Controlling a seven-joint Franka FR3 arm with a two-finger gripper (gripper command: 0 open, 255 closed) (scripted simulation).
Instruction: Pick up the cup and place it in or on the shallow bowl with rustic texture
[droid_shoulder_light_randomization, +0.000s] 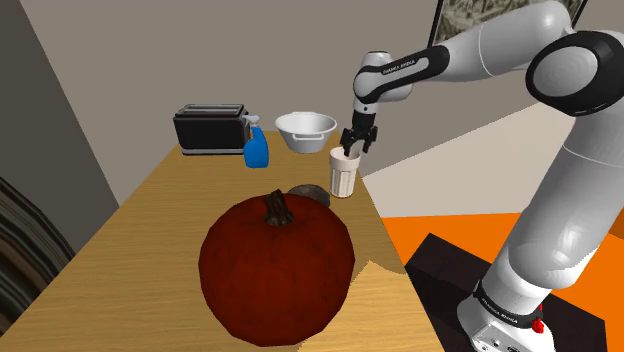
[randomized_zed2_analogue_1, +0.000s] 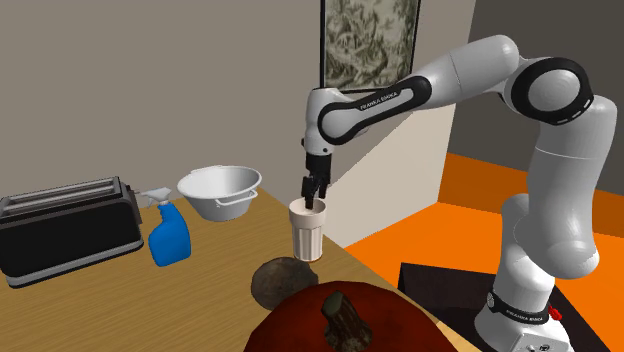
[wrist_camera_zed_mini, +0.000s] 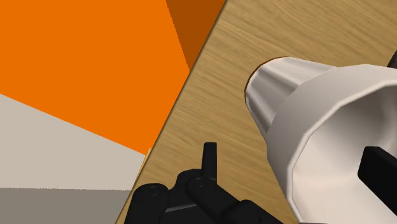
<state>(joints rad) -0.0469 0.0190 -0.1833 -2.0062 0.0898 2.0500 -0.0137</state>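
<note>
Cup (droid_shoulder_light_randomization: 343, 175) stands upright, its near wall between the parted fingers (wrist_camera_zed_mini: 209, 158).

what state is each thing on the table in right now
cup, upright on the table, not lifted
gripper, open, astride the cup's rim
brown shallow bowl, no cup in it yet
white bowl, upright, empty
toaster, upright
spray bottle, standing
pumpkin, stem up

You have bare table (droid_shoulder_light_randomization: 150, 240) on the shoulder view's left, but the big pumpkin (droid_shoulder_light_randomization: 276, 262) crowds close against the brown shallow bowl (droid_shoulder_light_randomization: 312, 192) (open from above), the cup (droid_shoulder_light_randomization: 343, 172) just beside it, the spray bottle (droid_shoulder_light_randomization: 257, 148) beyond.
</note>
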